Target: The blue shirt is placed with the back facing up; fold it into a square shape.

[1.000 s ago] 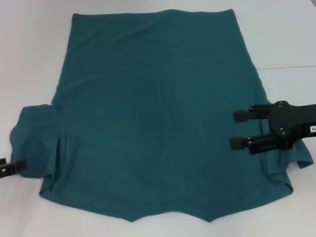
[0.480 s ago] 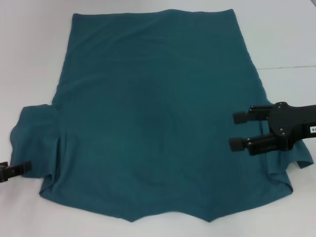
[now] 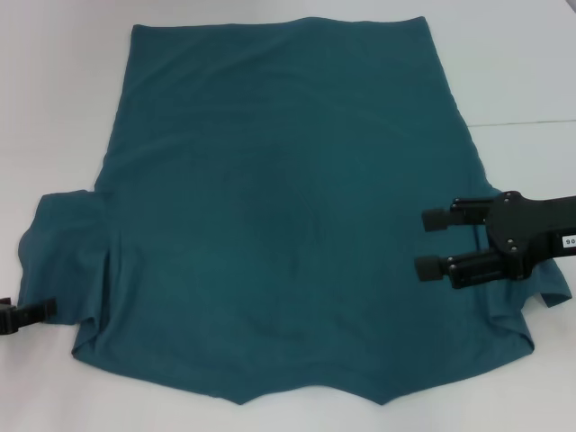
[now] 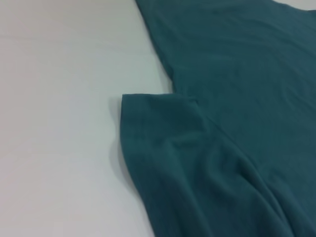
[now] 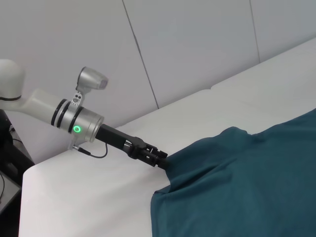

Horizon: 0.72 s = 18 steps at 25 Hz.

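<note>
Blue shirt (image 3: 288, 216) flat, right claw (image 3: 430, 242) apart, left claw (image 5: 160, 158) at sleeve, grip unclear.

Soft, matt teal cloth for the blue shirt (image 3: 288, 216), smooth across the middle of the frame, loosely rumpled at the left-edge sleeve. Matt black plastic or metal, hard to tell which, on the right gripper (image 3: 434, 243) at right, with rubbery-looking tips. Smooth matt white on the table (image 3: 54, 108); satin silver on the left arm (image 5: 81, 123).
</note>
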Each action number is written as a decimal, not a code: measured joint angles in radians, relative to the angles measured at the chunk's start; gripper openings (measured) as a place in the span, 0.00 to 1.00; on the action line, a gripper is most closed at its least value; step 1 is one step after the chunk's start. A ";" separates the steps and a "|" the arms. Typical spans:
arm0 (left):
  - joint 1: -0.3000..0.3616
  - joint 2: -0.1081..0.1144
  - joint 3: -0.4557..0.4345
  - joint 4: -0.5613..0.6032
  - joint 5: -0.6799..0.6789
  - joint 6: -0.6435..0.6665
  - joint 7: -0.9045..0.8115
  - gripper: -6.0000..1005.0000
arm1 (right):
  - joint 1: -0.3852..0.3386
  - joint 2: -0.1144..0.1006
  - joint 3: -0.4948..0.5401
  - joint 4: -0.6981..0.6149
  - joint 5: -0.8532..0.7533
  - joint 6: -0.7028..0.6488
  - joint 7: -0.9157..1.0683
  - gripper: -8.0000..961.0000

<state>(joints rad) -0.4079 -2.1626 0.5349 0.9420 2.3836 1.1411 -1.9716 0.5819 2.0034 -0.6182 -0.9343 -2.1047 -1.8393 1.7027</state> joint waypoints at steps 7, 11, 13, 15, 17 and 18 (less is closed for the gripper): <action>-0.003 0.000 0.002 -0.016 0.000 -0.025 0.001 0.75 | 0.000 0.002 -0.001 0.000 0.000 0.000 0.000 0.98; -0.008 0.000 0.015 -0.024 0.000 -0.034 0.009 0.72 | 0.002 0.002 -0.002 0.000 0.000 0.000 0.000 0.98; -0.009 0.000 0.037 -0.035 0.000 -0.068 0.005 0.68 | 0.003 0.003 -0.002 0.000 0.000 0.001 0.000 0.98; -0.009 0.000 0.047 -0.040 0.000 -0.082 0.002 0.63 | 0.004 0.003 -0.002 0.000 0.000 0.002 0.000 0.98; -0.013 0.000 0.056 -0.047 -0.001 -0.101 -0.002 0.59 | 0.005 0.005 -0.002 0.000 0.001 0.002 0.000 0.98; -0.017 0.000 0.057 -0.052 -0.001 -0.109 -0.004 0.57 | 0.005 0.006 -0.002 0.000 0.002 0.002 0.000 0.98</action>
<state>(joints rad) -0.4246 -2.1629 0.5918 0.8903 2.3828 1.0323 -1.9760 0.5870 2.0095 -0.6197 -0.9342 -2.1030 -1.8376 1.7029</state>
